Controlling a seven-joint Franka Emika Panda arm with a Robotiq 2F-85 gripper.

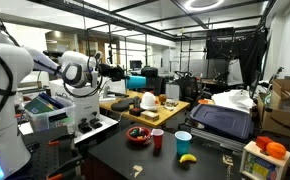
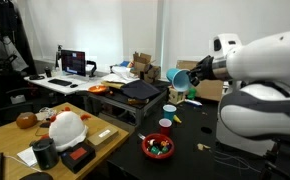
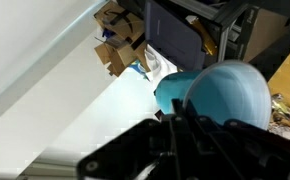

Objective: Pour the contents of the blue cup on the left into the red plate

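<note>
My gripper (image 3: pixel 190 124) is clamped on the blue cup (image 3: pixel 225 92), which bulks large just above my black fingers (image 3: pixel 150 140). Beyond it are cardboard boxes (image 3: pixel 120 42) and a dark case (image 3: pixel 175 35).

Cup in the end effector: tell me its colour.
The cup is plain teal-blue, with no pattern; the wrist view shows it best.

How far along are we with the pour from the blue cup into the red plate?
Done: the blue cup is off the table, fingers shut on it. In hand: it hangs tipped on its side, high above the table. The red plate holds small colourful pieces; whether they came from this cup I cannot tell. Left: possibly the pour itself, over the plate.
</note>
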